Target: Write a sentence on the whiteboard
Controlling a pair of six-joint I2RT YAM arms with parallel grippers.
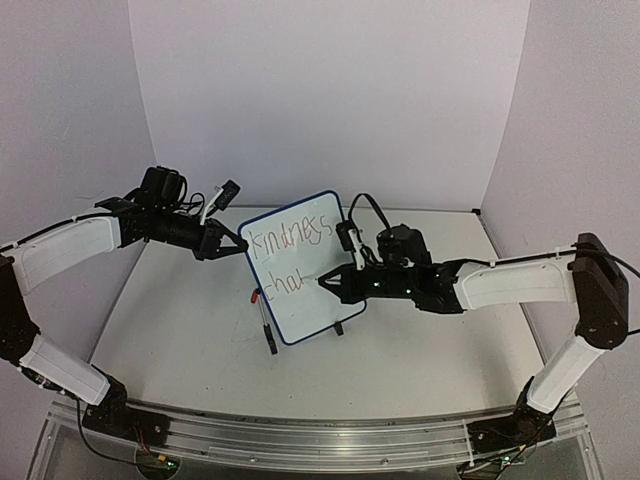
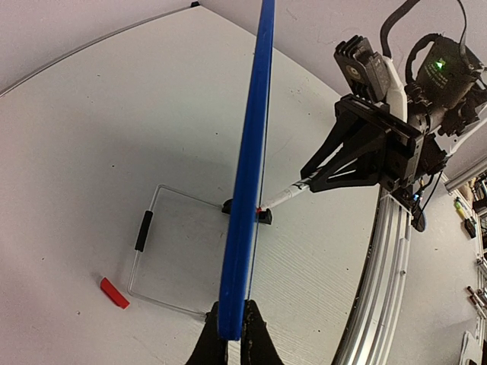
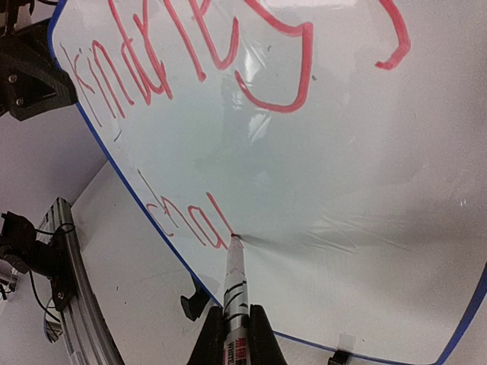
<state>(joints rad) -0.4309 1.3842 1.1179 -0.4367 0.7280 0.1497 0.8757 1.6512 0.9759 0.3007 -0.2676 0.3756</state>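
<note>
Your left end effector (image 1: 222, 243) pinches the whiteboard (image 1: 300, 312) at 9 o'clock so it won't tip. Your right end effector (image 3: 234, 338) pinches the marker (image 3: 234, 281), tip on the unfinished sentence (image 1: 290, 238).

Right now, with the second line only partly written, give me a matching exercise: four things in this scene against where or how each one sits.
Things:
1. marker
2. whiteboard
3. small red piece
4. word "kindness"

States:
A. lying on the table, on the board's unwritten side
B. edge pinched by the left tool
C. written in red across the top
D. held by the right tool, tip on the board

Pairs: 1-D, 2-B, 3-A, 4-C.
</note>
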